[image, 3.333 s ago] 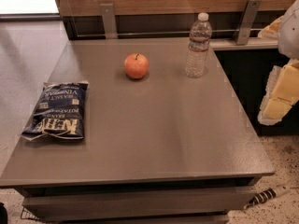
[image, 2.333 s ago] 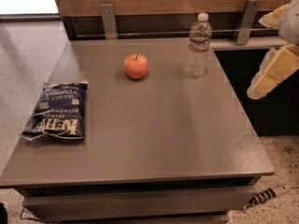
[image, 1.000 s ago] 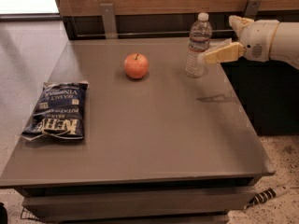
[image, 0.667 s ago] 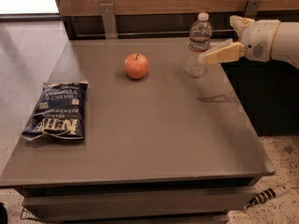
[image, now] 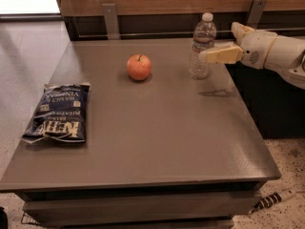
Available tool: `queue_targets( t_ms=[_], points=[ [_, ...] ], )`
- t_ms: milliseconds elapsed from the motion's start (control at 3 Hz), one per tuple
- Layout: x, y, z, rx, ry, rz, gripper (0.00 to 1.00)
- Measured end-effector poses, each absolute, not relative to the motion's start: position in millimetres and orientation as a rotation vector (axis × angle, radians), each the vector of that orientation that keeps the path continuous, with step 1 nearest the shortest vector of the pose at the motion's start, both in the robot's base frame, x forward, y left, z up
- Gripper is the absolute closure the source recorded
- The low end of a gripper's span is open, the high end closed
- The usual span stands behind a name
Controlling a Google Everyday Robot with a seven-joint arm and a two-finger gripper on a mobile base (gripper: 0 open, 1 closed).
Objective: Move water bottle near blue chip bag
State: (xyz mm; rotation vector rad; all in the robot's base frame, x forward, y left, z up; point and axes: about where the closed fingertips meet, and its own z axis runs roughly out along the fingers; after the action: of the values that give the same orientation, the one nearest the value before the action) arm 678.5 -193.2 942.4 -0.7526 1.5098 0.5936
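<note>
The water bottle point(image: 202, 46), clear with a white cap, stands upright at the back right of the grey table point(image: 157, 128). The blue chip bag point(image: 59, 111) lies flat near the table's left edge, far from the bottle. My gripper point(image: 218, 43) reaches in from the right at the bottle's mid-height. It is open, and its near finger point(image: 220, 55) points left with its tip at the bottle's right side. It holds nothing.
A red apple point(image: 139, 67) sits on the table between the bottle and the bag, toward the back. A wooden wall with two metal brackets point(image: 110, 19) runs behind the table. A cable point(image: 271, 200) lies on the floor at bottom right.
My arm has swung in from the right side and down to the bottle's level. In the last moment the gripper edged slightly left toward the bottle. The bottle, apple and bag have not moved.
</note>
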Motion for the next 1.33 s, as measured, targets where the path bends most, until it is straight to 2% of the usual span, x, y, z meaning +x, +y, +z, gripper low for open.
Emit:
queue_targets(
  t_ms=[667, 1333],
  points=[
    [704.5, -182.5, 926.9, -0.649, 1.473, 0.685, 0.00],
    [705.5, -175.4, 927.0, -0.656, 1.470, 0.695, 0.48]
  ],
)
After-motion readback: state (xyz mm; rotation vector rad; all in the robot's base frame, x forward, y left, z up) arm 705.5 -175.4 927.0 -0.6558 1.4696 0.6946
